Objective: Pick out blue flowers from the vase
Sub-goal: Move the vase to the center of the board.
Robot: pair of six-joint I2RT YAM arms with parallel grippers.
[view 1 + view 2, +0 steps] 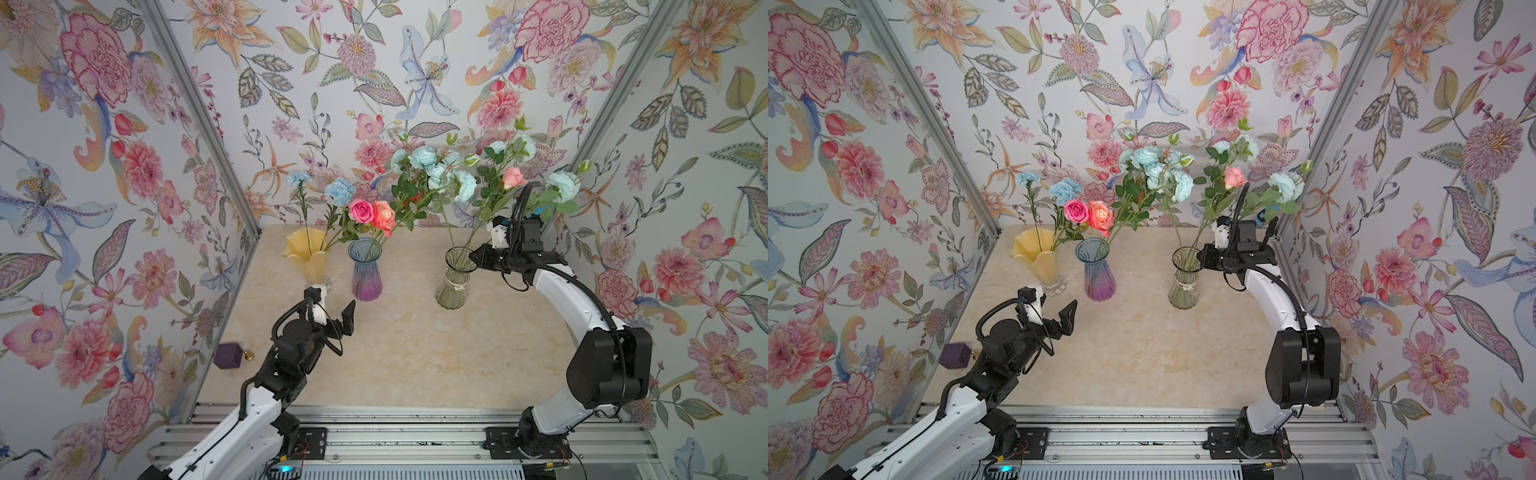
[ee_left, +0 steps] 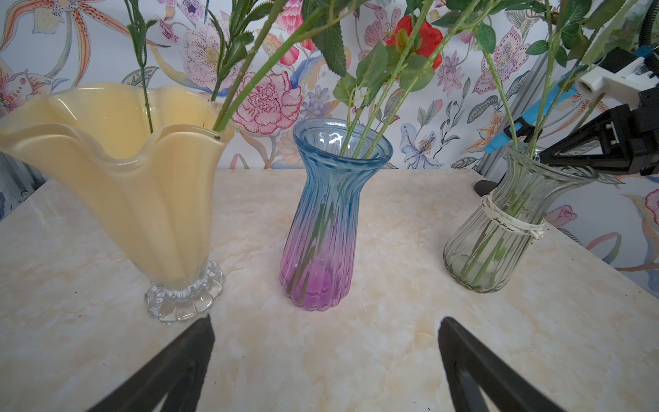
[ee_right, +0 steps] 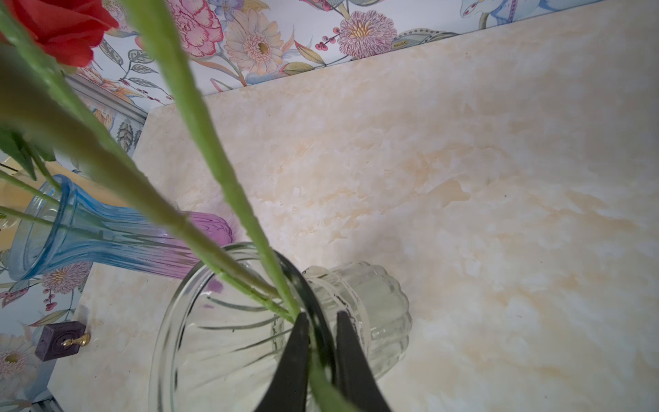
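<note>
Pinching narrow, your right gripper (image 3: 322, 314) holds a green stem (image 3: 321, 381) right at the clear vase (image 3: 171, 321) mouth; can't tell which bloom it carries. The blue flowers (image 1: 464, 185) spread above the clear vase, and sky-blue carnations (image 1: 340, 192) stand well left of it. Your left gripper (image 2: 324, 323) is spread wide, empty, also well left of that vase.

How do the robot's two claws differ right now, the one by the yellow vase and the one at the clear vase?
The left gripper has its fingers spread wide, empty; the right gripper has its fingers closed on a green stem. The left hovers before the yellow vase; the right is at the mouth of the clear vase. Both have two black fingers.
</note>
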